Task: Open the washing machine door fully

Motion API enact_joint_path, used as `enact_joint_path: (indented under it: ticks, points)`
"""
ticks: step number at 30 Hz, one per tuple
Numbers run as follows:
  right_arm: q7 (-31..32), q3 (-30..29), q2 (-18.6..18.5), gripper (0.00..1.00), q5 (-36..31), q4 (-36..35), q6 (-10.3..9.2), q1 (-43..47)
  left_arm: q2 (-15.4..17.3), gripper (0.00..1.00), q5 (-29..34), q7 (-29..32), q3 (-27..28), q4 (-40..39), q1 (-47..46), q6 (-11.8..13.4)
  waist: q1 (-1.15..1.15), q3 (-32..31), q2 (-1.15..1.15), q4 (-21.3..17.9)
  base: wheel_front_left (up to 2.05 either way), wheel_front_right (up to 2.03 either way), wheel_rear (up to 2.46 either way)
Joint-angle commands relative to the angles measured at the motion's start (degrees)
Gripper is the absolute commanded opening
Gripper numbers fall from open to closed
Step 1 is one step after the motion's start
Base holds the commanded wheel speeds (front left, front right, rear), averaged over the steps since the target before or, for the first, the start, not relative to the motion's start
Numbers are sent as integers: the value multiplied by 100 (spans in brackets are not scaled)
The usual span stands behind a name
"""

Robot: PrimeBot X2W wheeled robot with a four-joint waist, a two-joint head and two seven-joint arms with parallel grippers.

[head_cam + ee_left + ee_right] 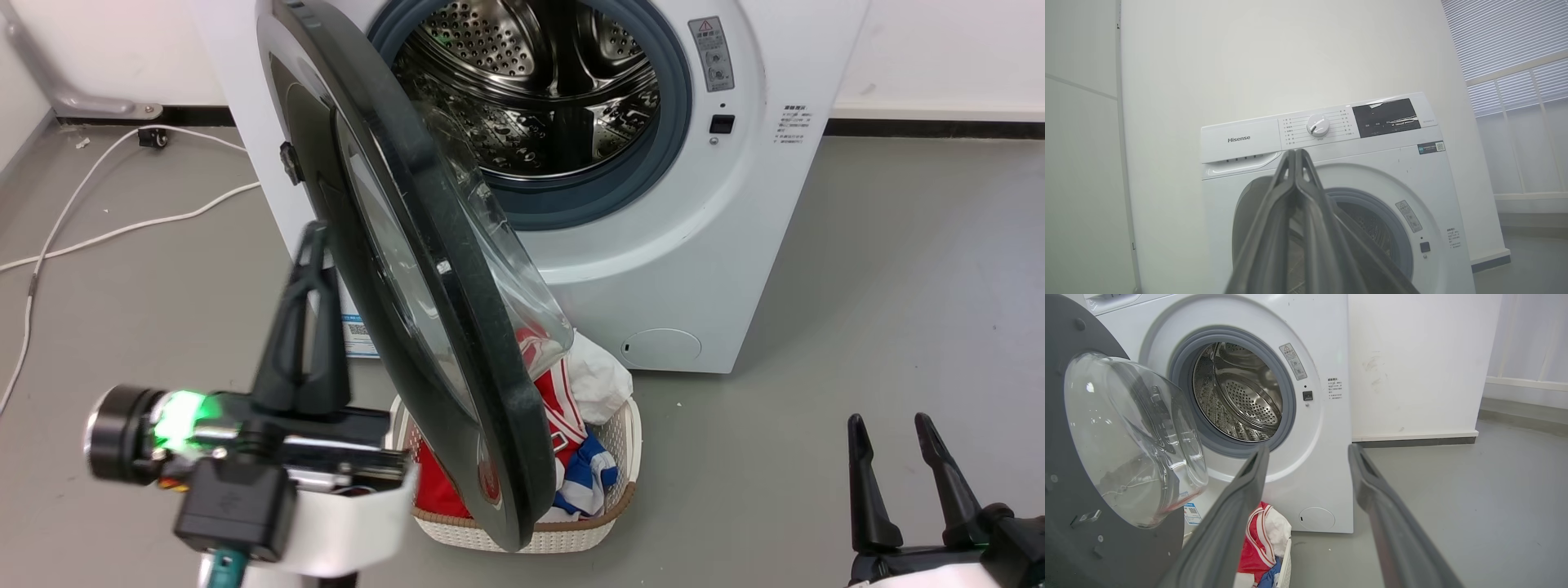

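The white washing machine [718, 245] stands against the wall with its steel drum [539, 82] exposed. The washing machine door [469, 327], a black disc with a clear glass bowl [522, 278], is swung out and shows almost edge-on in the head view. My left gripper [313, 233] is shut with nothing between its fingers, close beside the door's outer face; I cannot tell if it touches. In the left wrist view the left gripper [1295, 154] points up at the control panel. My right gripper [890, 425] is open at the lower right, well away from the door [1061, 539].
A white laundry basket [608, 478] with red, white and blue clothes sits on the floor under the door. A white cable [122, 229] runs across the grey floor at the left. Bare floor [898, 286] lies to the machine's right.
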Motion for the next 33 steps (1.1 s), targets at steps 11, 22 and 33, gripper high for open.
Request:
enact_joint_path:
  ticks: [11, 22, 33]
  points:
    - [-10, 105, 16, 100, -62, 2, -1, -96, -107, 0, 86, -14, -1503, -206, -603, -378, 0, 18, 0, -50, 0, 0, 0]
    - [-10, 140, 16, 100, -79, 48, -1, -89, -162, 0, 32, -14, -2568, 238, -610, -534, 0, 53, 0, -66, 0, 0, 0]
    - [-10, 149, 16, 100, -63, 87, -1, -135, -75, 0, -116, -14, -3004, 719, -235, -475, 0, 105, 0, -5, 0, 0, 0]
